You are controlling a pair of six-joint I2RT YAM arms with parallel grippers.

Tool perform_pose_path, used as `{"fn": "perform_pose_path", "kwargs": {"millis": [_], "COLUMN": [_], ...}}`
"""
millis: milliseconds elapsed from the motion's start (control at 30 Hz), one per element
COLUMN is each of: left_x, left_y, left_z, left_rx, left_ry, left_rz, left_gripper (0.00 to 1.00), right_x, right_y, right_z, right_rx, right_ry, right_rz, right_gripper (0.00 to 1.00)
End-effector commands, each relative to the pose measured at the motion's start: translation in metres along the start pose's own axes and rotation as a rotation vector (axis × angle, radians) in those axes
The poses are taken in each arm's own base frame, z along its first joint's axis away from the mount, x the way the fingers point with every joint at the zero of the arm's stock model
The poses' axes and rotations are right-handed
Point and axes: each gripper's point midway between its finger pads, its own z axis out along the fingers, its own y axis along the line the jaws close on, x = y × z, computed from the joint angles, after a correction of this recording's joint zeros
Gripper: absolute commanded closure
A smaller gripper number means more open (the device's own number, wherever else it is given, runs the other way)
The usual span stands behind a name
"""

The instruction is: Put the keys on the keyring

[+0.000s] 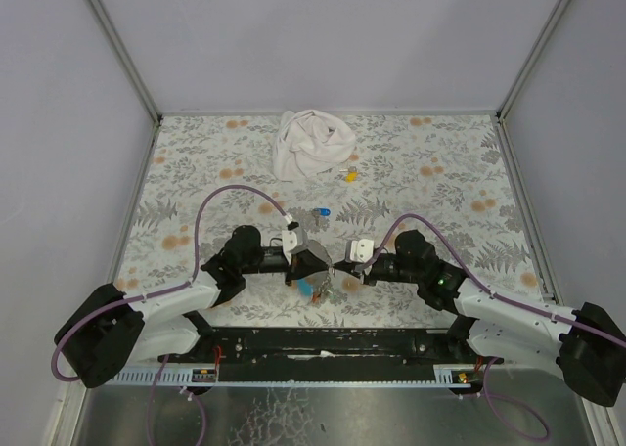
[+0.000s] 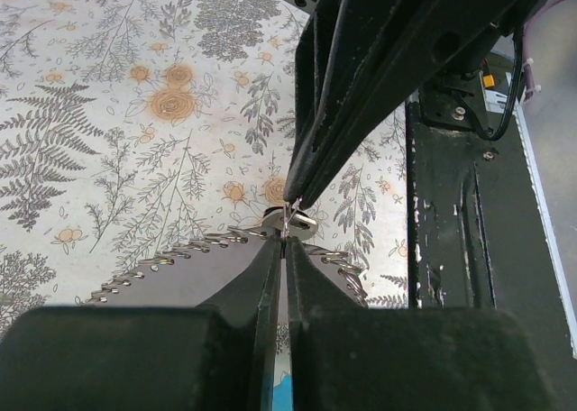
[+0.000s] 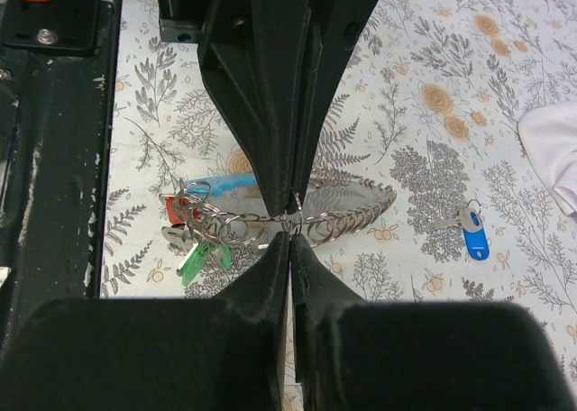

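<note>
Here, the left gripper (image 2: 285,242) and the right gripper (image 3: 290,238) meet tip to tip, each with fingers clamped together on the thin round metal keyring (image 3: 261,220) carrying green-capped keys (image 3: 200,254). A blue-capped silver key (image 3: 471,236) lies apart on the floral-print table (image 1: 440,172).

Nothing can be read anywhere: no words, brands, numbers or signs. In the left wrist view an orange label (image 2: 488,80) at 2 o'clock is too blurred to read. The blue key tag (image 3: 475,241) carries no legible marks.
</note>
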Motion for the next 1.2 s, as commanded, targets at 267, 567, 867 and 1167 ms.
{"fn": "perform_pose_path", "kwargs": {"millis": [267, 567, 867, 1167], "left_x": [-0.048, -0.057, -0.070, -0.085], "left_y": [0.013, 0.020, 0.021, 0.023], "left_z": [0.001, -0.003, -0.015, -0.019], "left_rx": [-0.080, -0.137, -0.211, -0.296], "left_ry": [-0.184, -0.303, -0.455, -0.576], "left_rz": [-0.023, -0.122, -0.208, -0.275], "left_gripper": [1.00, 1.00, 1.00, 1.00], "right_x": [-0.006, -0.008, -0.015, -0.026], "right_y": [-0.012, -0.010, -0.007, -0.001], "right_z": [0.000, 0.003, 0.005, 0.010], "right_rx": [0.044, 0.023, 0.013, -0.029], "right_ry": [0.010, -0.002, -0.045, -0.073], "right_rz": [-0.059, -0.056, -0.046, -0.038], "right_gripper": [0.92, 0.98, 1.00, 1.00]}}
